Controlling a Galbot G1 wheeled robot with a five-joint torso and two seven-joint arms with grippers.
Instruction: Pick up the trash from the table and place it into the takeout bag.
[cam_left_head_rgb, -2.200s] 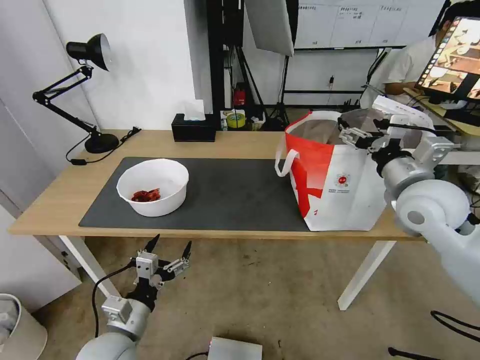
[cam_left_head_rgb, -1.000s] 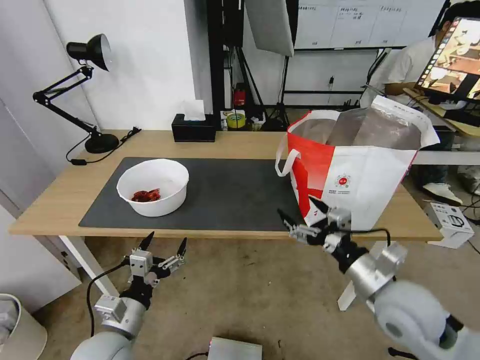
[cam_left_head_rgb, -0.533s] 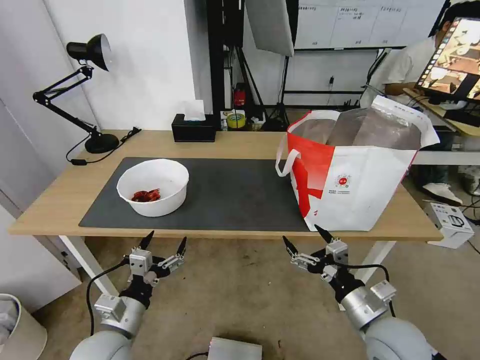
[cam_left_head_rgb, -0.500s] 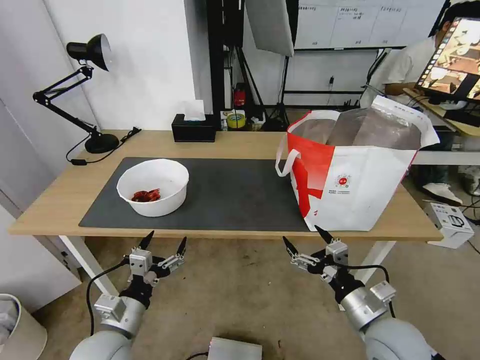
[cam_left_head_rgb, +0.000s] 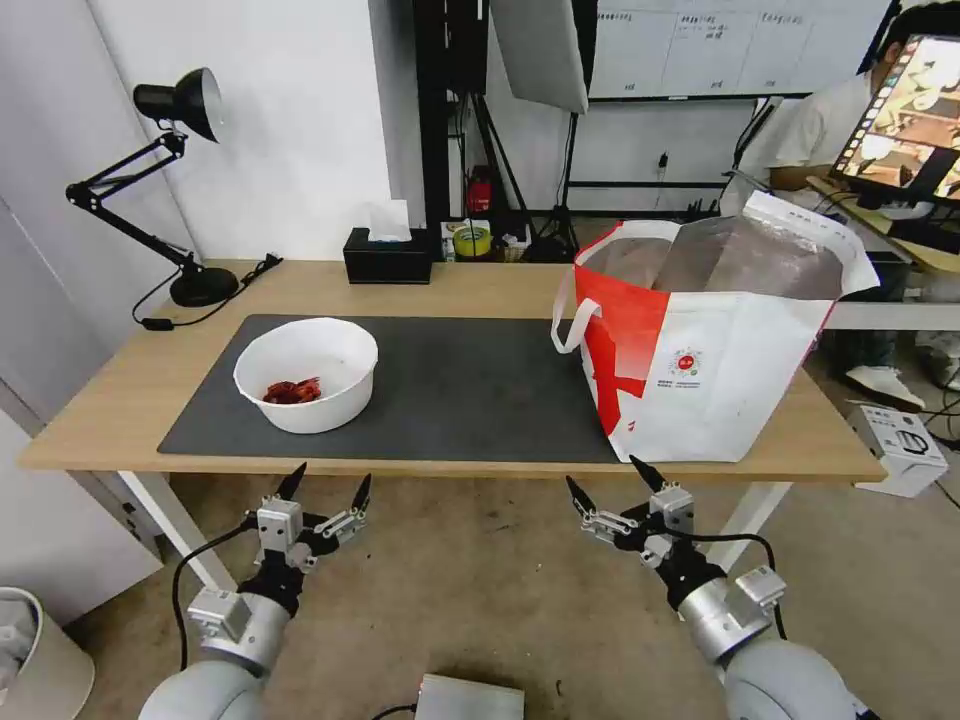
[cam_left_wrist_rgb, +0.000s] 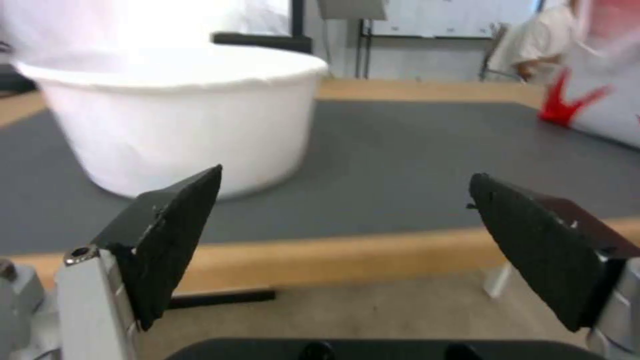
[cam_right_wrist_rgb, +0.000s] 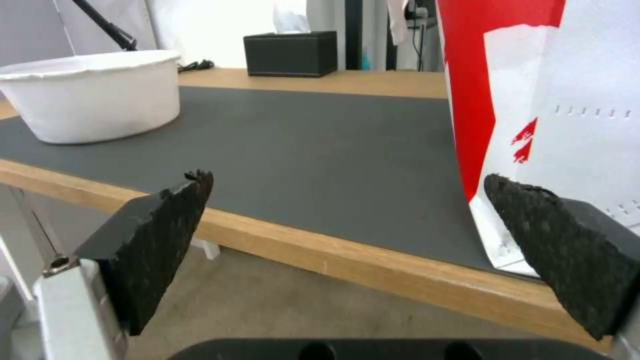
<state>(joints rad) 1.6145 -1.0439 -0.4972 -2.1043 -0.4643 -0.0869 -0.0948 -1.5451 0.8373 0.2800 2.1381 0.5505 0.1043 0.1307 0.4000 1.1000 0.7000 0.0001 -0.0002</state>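
**Ana:** Wooden table (cam_left_head_rgb: 470, 290) with a dark mat (cam_left_head_rgb: 450, 385) on it. Where is the trash?

**Ben:** One white bowl (cam_left_head_rgb: 306, 373) with red scraps (cam_left_head_rgb: 291, 391) stands on the mat, near the mat's left end and close to the front edge of the table. The takeout bag (cam_left_head_rgb: 700, 345) stands at the right end of the table, partly on the mat, its bottom almost at the front edge. Its mouth is open and the foil lining shows.

**Ana:** How much free room is between them?

**Ben:** The whole middle of the mat is bare, from the bowl to the bag. Along the back edge there is a black tissue box (cam_left_head_rgb: 387, 256), and a desk lamp (cam_left_head_rgb: 165, 180) stands at the back left corner.

**Ana:** And the grippers?

**Ben:** Both hang in front of the front edge of the table, over the floor, touching nothing. The left gripper (cam_left_head_rgb: 323, 490) is in front of the bowl's part of the edge, fingers spread wide, holding nothing. The right gripper (cam_left_head_rgb: 610, 485) is in front of the left corner of the bag, also spread wide and empty. In the right wrist view the bag's side is just beyond one fingertip (cam_right_wrist_rgb: 533, 207).
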